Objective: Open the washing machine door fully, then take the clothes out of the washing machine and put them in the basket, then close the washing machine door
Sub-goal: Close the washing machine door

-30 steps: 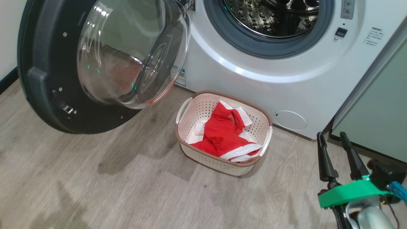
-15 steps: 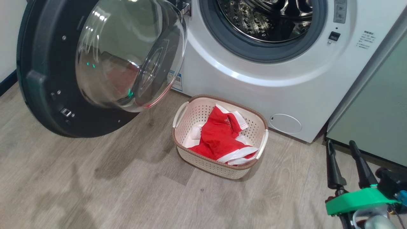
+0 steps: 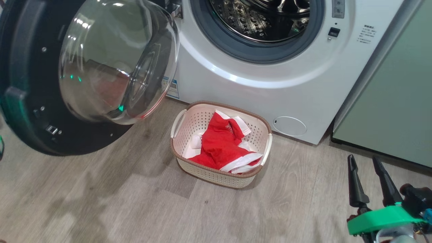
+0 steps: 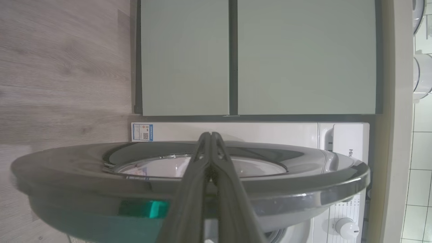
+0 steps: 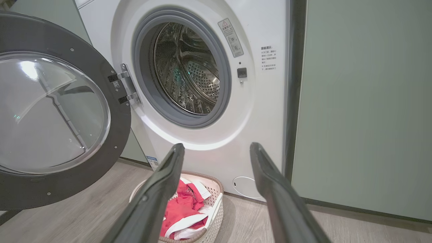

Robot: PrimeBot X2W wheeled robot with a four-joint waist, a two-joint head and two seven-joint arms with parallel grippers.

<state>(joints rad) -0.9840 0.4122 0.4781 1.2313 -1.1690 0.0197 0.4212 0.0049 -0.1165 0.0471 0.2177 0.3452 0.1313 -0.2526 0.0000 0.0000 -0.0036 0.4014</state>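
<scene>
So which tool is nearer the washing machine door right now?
Left. The left tool, shut, lies right beside the black outer rim of the door. The right tool, open, hangs well off to the right, beyond the basket.

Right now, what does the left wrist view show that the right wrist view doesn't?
Left wrist view adds: the shut left gripper against the outer face of the washing machine door, and a control knob. Right wrist view adds: the open right gripper, the drum with no garments visible, the clothes in the basket. Shared: the open door, the white washing machine, green cabinets.
</scene>
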